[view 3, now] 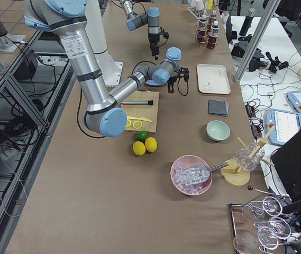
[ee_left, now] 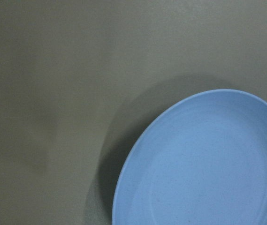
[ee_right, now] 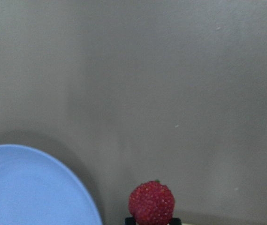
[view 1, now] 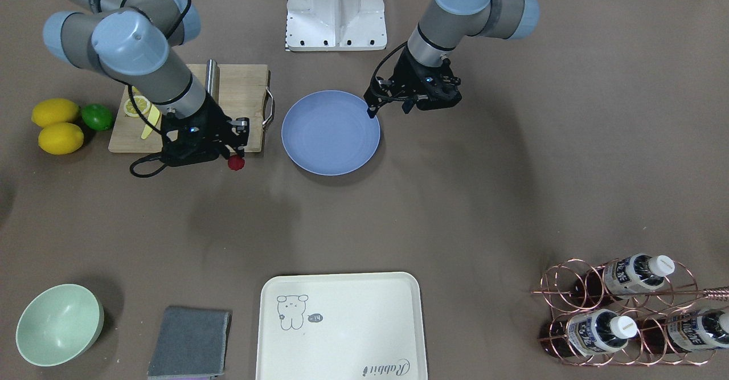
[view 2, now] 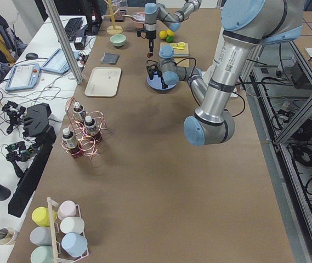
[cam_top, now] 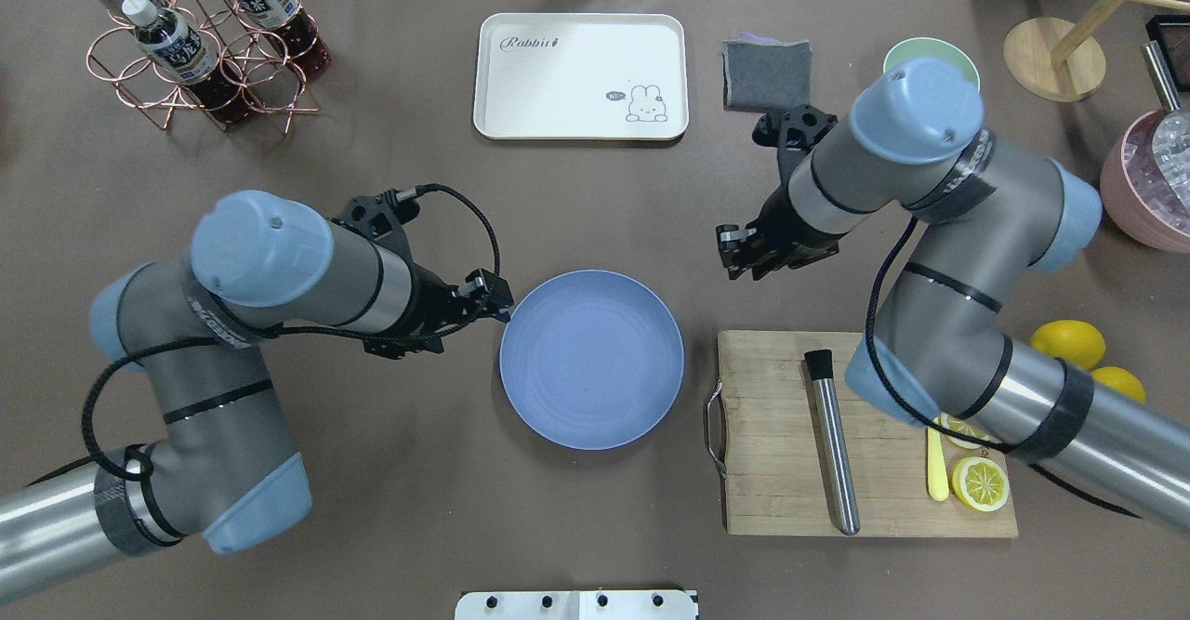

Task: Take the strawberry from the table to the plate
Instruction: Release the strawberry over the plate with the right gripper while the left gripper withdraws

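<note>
The strawberry (view 1: 236, 163) is a small dark-red berry pinched in my right gripper (view 1: 234, 156), which is shut on it. It hangs above the brown table (view 1: 455, 209), just off the corner of the cutting board. The right wrist view shows the strawberry (ee_right: 151, 202) at the bottom edge, with the plate (ee_right: 34, 187) to its lower left. The blue-grey plate (view 1: 330, 132) lies bare in the middle of the table. My left gripper (view 1: 389, 109) hovers at the plate's other rim, its fingers apart and holding nothing. From overhead the right gripper (cam_top: 734, 253) hides the berry.
A wooden cutting board (view 1: 239, 89) holds lemon slices, a yellow knife and a metal muddler. Two lemons (view 1: 57, 126) and a lime (view 1: 97, 117) lie beyond it. Along the operators' side are a cream tray (view 1: 342, 326), mint bowl (view 1: 60, 324), grey cloth (view 1: 189, 343) and bottle rack (view 1: 626, 311).
</note>
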